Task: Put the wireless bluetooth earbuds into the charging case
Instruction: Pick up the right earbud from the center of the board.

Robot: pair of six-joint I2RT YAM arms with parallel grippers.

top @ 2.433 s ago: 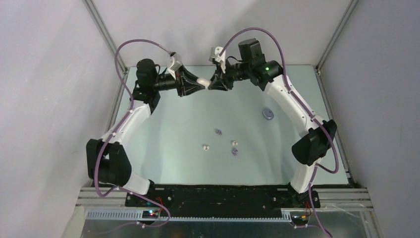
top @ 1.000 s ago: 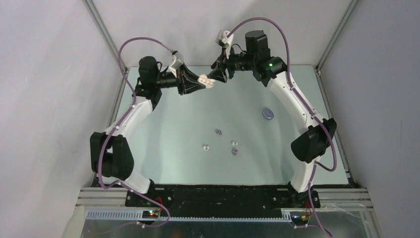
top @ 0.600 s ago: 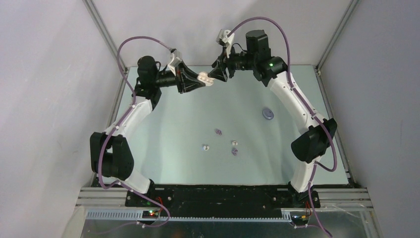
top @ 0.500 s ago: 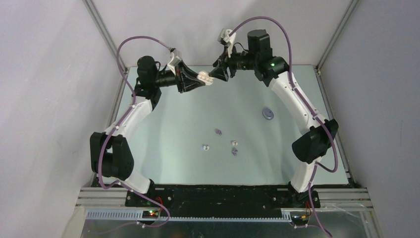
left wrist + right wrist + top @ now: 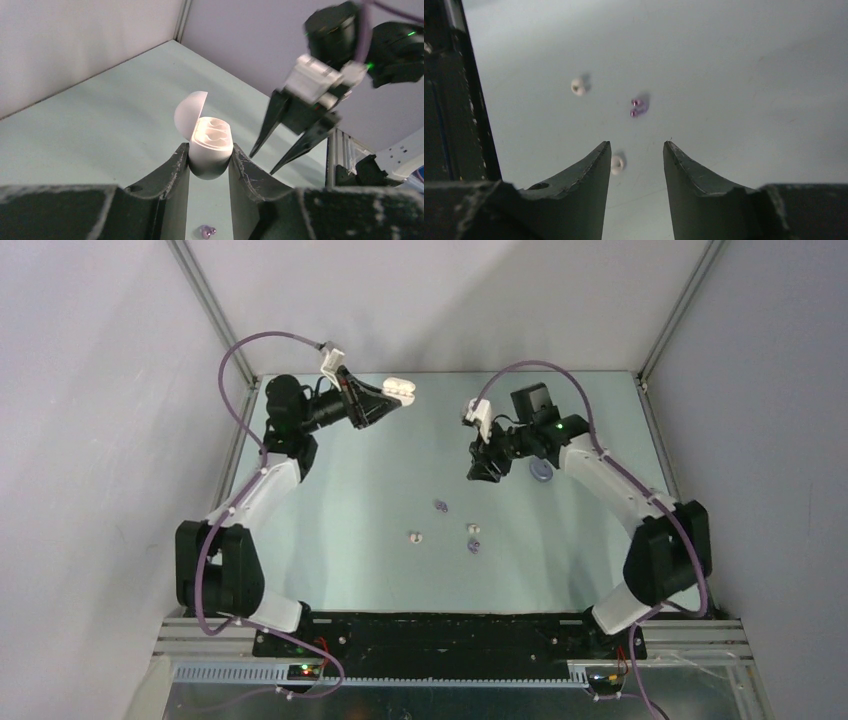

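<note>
My left gripper (image 5: 397, 391) is shut on the open white charging case (image 5: 210, 150), held above the table's far left with its lid (image 5: 189, 113) tipped back and two bare sockets showing. My right gripper (image 5: 482, 472) hangs open over the table's middle, nothing between its fingers, its tips pointing down near a white earbud (image 5: 616, 164). Further off lie a purple earbud (image 5: 637, 106) and another white earbud (image 5: 578, 86). In the top view the earbuds sit in a loose group: purple (image 5: 440, 505), white (image 5: 415, 537), white (image 5: 473, 528), purple (image 5: 474, 545).
A shut purple case (image 5: 542, 471) lies on the table just right of my right gripper. Grey walls and metal frame posts close in the table at the back and both sides. My right gripper (image 5: 262, 165) shows in the left wrist view beside the held case.
My right arm has swung away from the white case and come down over the earbuds, jaws a little wider. My left arm has drawn the case back and to the left.
</note>
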